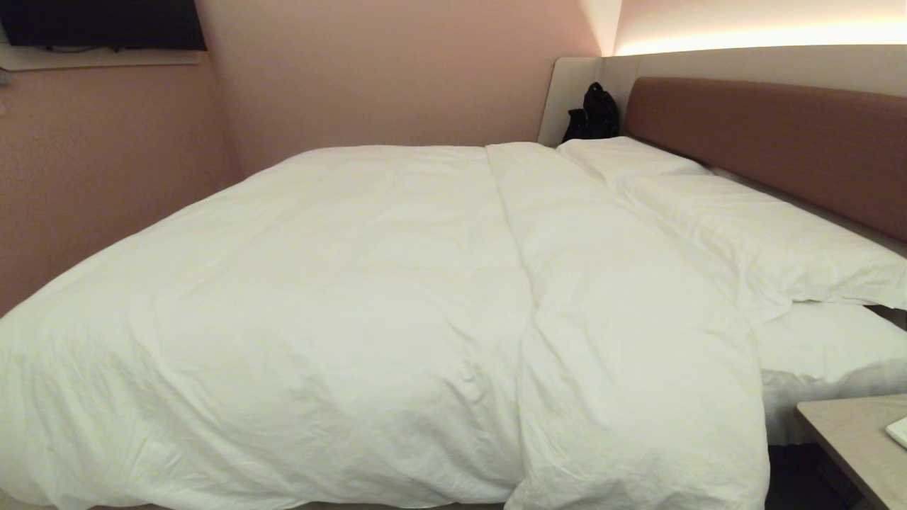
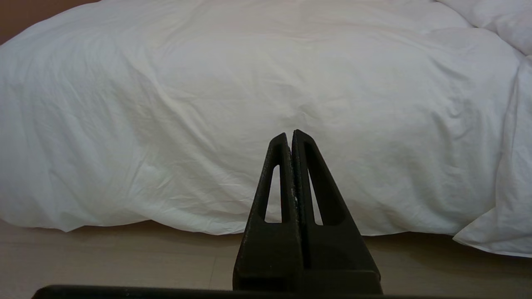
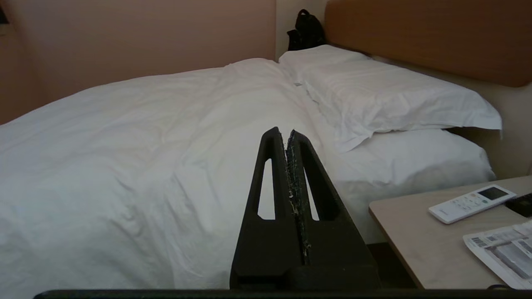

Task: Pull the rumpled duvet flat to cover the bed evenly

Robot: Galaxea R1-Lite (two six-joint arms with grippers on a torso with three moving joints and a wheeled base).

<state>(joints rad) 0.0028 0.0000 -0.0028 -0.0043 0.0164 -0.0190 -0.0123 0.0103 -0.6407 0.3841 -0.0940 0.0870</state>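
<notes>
The duvet point(image 1: 354, 304) lay spread over the bed point(image 1: 779, 142), softly wrinkled. The left end effector point(image 2: 291, 135) and right end effector point(image 3: 284, 133) were both closed, gripping nothing, clear of the duvet.

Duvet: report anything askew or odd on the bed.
The duvet is doubled back near the pillows, forming a long ridge across the bed, and the folded part hangs lower at the near side. Nothing spilled or damaged.

Duvet point(image 1: 340, 304) on bed point(image 1: 815, 354), pillows point(image 1: 744, 234) right.
</notes>
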